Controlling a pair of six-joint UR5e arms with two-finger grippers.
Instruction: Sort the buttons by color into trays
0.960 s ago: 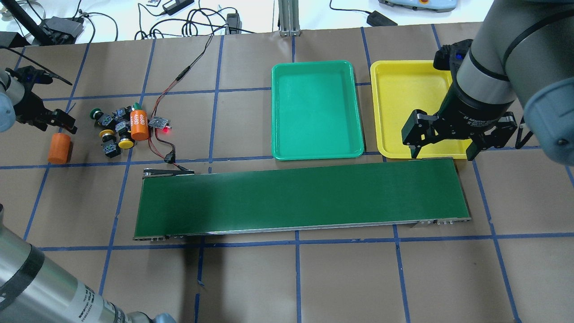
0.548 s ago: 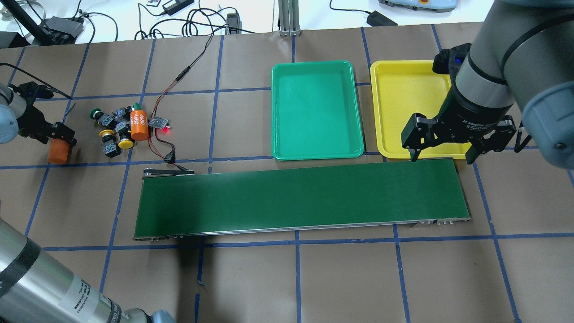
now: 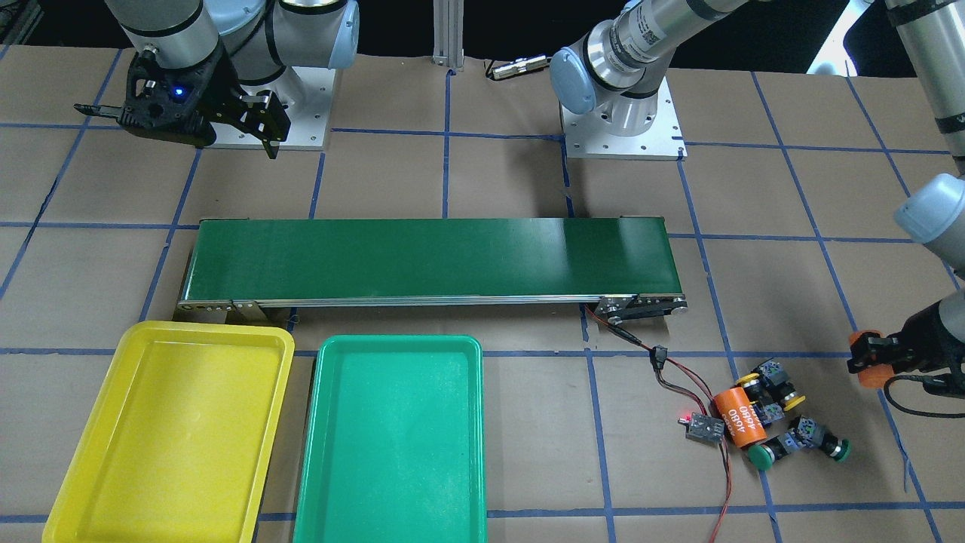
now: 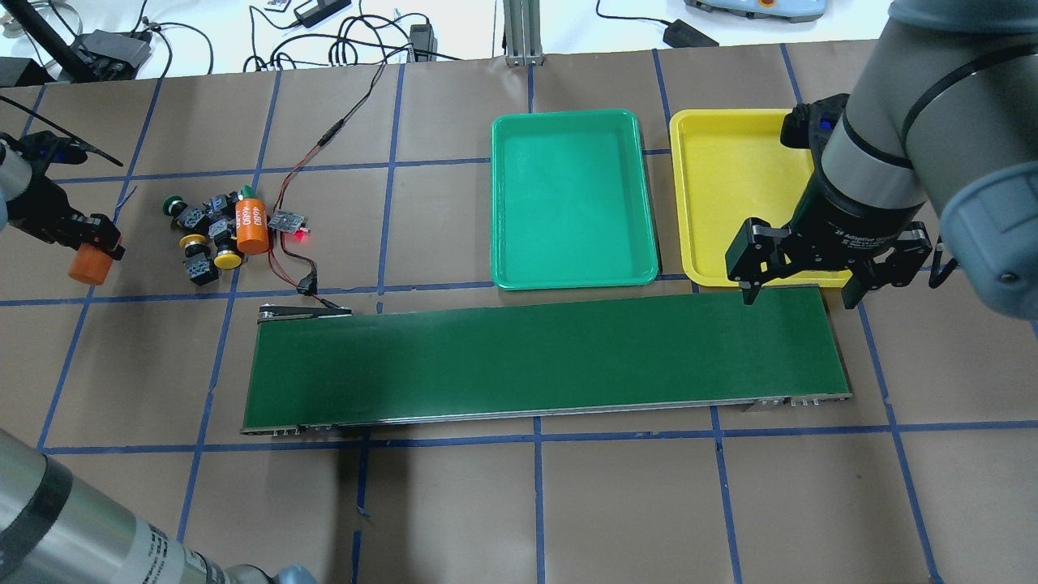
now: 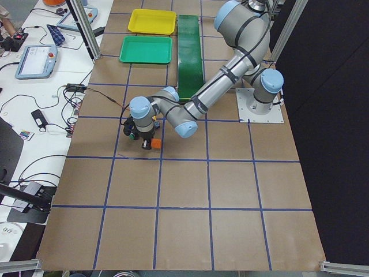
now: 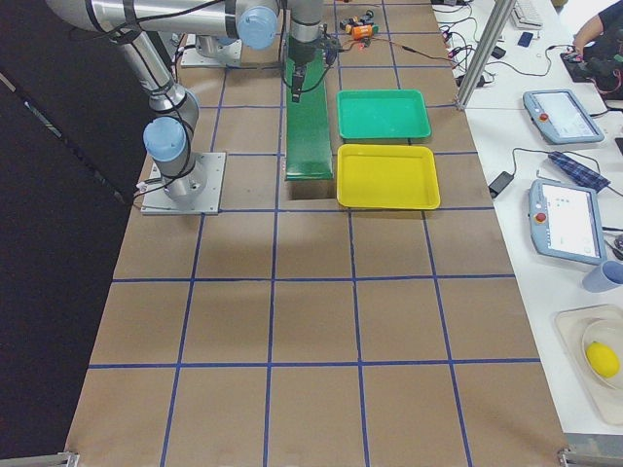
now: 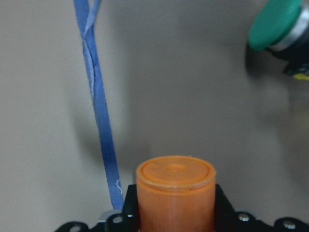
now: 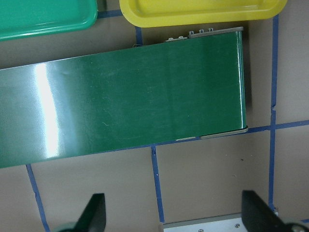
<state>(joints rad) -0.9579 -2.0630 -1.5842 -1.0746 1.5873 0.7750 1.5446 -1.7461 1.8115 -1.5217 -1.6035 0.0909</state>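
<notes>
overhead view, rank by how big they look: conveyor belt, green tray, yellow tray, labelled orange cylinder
1. conveyor belt
2. green tray and yellow tray look alike; the yellow is partly behind the right arm
3. labelled orange cylinder

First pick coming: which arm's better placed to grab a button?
Left: the left pincer sits beside the buttons, though shut on an orange cylinder; the right pincer hangs by the yellow tray.

Long dark-green conveyor belt across brown papered table (blue tape grid); small circuit board, red light lit, beside lettered orange cylinder; second orange cylinder well apart
</notes>
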